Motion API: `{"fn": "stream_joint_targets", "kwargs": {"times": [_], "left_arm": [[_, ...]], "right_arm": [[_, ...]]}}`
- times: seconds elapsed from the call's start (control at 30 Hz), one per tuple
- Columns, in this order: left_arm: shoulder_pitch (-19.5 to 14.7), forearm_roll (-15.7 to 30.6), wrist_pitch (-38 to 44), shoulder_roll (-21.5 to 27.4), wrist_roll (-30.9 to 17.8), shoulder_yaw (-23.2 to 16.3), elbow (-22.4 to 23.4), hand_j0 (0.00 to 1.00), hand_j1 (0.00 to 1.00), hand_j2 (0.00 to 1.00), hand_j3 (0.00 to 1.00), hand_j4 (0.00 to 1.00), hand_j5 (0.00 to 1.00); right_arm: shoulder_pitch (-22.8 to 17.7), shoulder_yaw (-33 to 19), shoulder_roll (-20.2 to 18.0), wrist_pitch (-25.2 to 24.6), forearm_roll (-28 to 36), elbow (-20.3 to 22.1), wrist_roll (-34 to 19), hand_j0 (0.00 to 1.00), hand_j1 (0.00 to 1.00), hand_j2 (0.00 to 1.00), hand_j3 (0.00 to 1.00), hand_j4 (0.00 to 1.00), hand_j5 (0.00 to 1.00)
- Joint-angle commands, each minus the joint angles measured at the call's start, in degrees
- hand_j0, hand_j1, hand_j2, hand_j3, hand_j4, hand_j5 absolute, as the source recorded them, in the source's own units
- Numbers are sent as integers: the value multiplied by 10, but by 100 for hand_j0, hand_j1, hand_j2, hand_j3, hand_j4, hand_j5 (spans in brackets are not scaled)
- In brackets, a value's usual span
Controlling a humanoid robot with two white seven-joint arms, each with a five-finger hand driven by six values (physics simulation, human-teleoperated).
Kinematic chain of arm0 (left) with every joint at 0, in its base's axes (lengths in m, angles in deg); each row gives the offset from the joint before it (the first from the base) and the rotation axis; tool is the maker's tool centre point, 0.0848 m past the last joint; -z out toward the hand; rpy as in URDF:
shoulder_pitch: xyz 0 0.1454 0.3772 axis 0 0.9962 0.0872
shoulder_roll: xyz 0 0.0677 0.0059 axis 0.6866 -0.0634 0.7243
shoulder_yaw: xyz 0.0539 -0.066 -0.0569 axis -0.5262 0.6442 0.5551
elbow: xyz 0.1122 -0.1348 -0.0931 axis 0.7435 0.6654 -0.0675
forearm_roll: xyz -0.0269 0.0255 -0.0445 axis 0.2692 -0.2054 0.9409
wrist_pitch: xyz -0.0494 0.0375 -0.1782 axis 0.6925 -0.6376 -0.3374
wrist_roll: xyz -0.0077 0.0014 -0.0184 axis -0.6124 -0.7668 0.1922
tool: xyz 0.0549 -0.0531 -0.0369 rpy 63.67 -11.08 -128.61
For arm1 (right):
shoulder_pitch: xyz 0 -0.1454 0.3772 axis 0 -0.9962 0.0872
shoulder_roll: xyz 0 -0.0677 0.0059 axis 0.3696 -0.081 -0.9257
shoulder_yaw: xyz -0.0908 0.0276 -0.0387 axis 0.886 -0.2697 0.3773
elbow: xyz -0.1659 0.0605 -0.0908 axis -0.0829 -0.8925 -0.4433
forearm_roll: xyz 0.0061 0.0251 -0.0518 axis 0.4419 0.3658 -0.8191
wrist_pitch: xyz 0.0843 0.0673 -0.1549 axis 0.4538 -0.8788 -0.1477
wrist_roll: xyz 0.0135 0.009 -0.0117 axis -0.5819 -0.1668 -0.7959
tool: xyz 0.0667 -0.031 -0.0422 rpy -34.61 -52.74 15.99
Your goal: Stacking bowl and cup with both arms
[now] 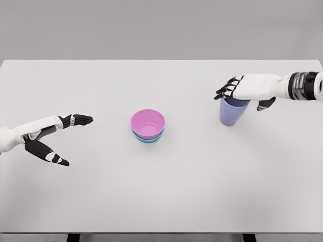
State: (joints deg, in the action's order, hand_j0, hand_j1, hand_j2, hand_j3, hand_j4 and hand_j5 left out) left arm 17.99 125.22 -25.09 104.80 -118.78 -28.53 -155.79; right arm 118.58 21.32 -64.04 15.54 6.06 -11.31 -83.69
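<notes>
While two bowls point(148, 127) nest — one cup point(232, 111) (right robot hand point(242, 88) atop) | table point(161, 201)

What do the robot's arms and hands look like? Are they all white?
Not all white. Both arms have smooth white shells. The left hand has black fingers with small white patches near the tips, and dark parts show at its wrist. The right hand has a white back and black fingers with white marks. Behind its wrist sits a black and grey ringed cuff. No loose cables show.

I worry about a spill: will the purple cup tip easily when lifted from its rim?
Possibly. The cup looks tall and narrows toward its base, so a sideways nudge may tip it. It seems rigid and light. The right robot hand covers its rim.
</notes>
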Motion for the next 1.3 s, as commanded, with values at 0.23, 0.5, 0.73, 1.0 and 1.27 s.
{"fn": "stream_joint_targets", "kwargs": {"times": [0.23, 0.5, 0.73, 1.0, 1.27], "left_arm": [[0, 5, 1, -1, 0, 1, -2, 100, 100, 100, 100, 100, 100], [0, 5, 1, -5, 0, 2, -3, 100, 100, 100, 100, 100, 100], [0, 5, 1, -12, 0, 2, -3, 100, 100, 100, 100, 100, 100], [0, 5, 1, -12, 0, 2, -4, 100, 100, 100, 100, 100, 100], [1, 5, 1, -12, 0, 2, -6, 100, 100, 100, 100, 100, 100]], "right_arm": [[0, 2, 9, 0, 2, -5, 0, 83, 83, 83, 83, 83, 83], [1, -1, 16, 0, 7, -5, 0, 66, 66, 66, 66, 66, 66], [2, -5, 21, 0, 12, -6, 0, 59, 59, 59, 59, 59, 59], [2, -56, 21, 0, 24, -3, 0, 60, 60, 60, 60, 60, 60], [4, -76, 48, 0, 35, 8, 0, 62, 62, 62, 62, 62, 62]]}}
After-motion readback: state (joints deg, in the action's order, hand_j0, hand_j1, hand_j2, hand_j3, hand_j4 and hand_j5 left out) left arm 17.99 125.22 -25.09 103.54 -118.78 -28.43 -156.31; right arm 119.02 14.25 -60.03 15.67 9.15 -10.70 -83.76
